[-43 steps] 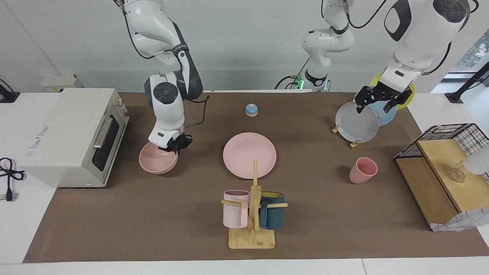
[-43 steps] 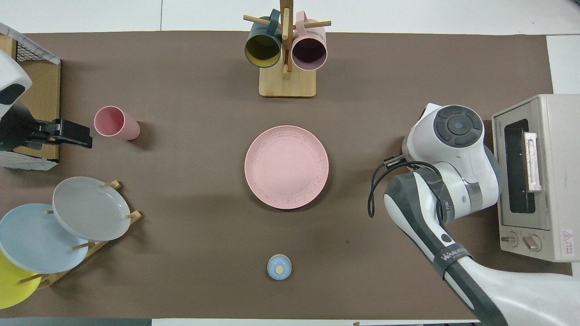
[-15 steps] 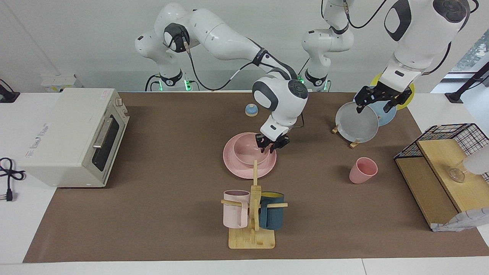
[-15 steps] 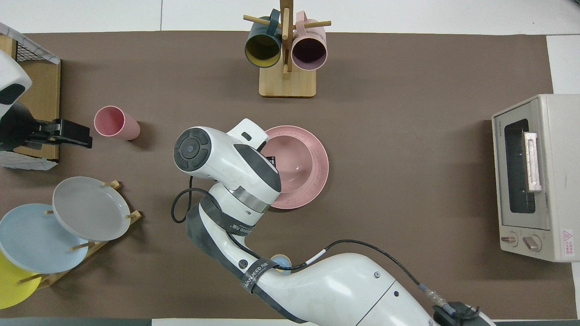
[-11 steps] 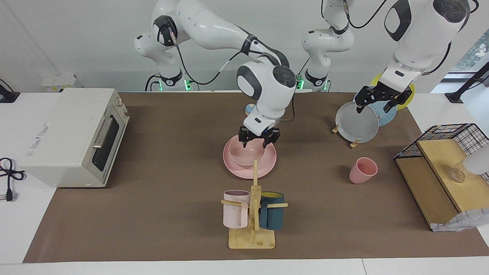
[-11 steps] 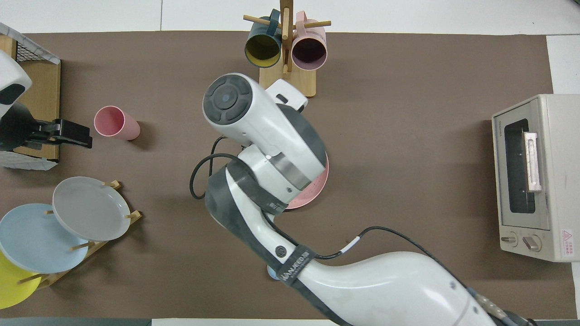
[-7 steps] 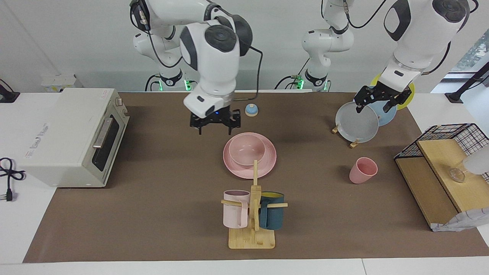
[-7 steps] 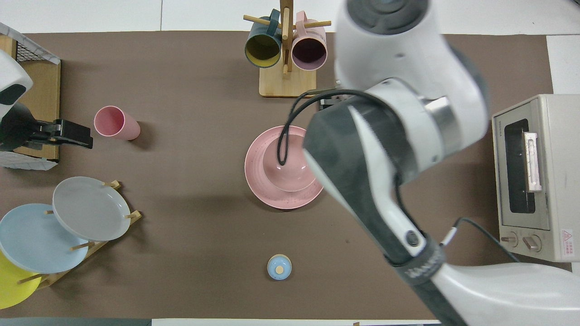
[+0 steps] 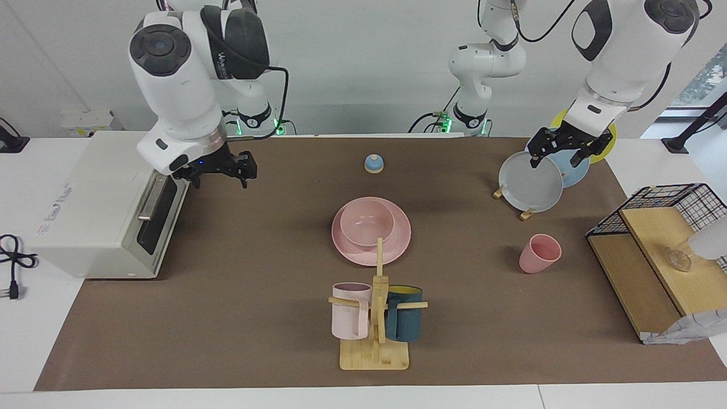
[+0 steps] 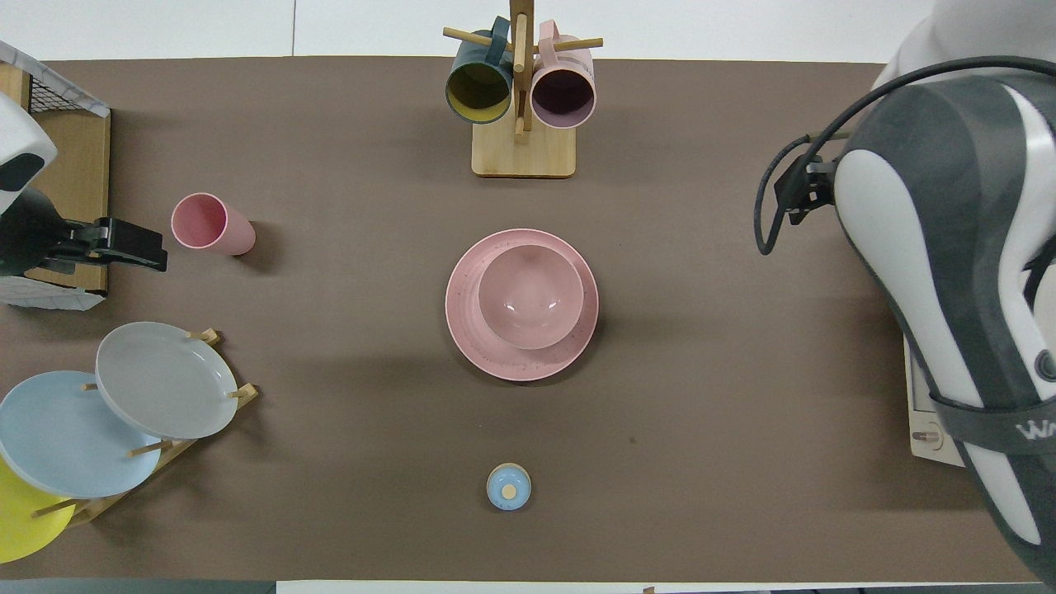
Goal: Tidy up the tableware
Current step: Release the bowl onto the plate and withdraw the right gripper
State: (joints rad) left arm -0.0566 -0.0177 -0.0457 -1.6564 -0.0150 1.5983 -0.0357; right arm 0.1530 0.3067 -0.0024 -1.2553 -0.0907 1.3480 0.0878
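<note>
The salmon-pink bowl (image 9: 368, 222) sits upright on the salmon-pink plate (image 9: 401, 238) at the table's middle; the bowl (image 10: 530, 295) and plate (image 10: 466, 330) also show in the overhead view. The pink cup (image 9: 538, 253) stands alone toward the left arm's end, also in the overhead view (image 10: 210, 223). My right gripper (image 9: 220, 179) is open and empty, raised over the mat beside the toaster oven. My left gripper (image 9: 555, 162) is open, held over the plate rack, and waits; it also shows in the overhead view (image 10: 132, 246).
A toaster oven (image 9: 108, 199) stands at the right arm's end. A mug tree (image 9: 376, 318) holds a pale-pink and a teal mug, farther from the robots than the plate. A rack holds a grey plate (image 9: 531, 183) and others. A blue bell (image 9: 374, 163), a wire shelf (image 9: 659, 238).
My right gripper carried the bowl from beside the oven onto the plate, let go, then rose and swung back toward the oven. The left arm has not moved.
</note>
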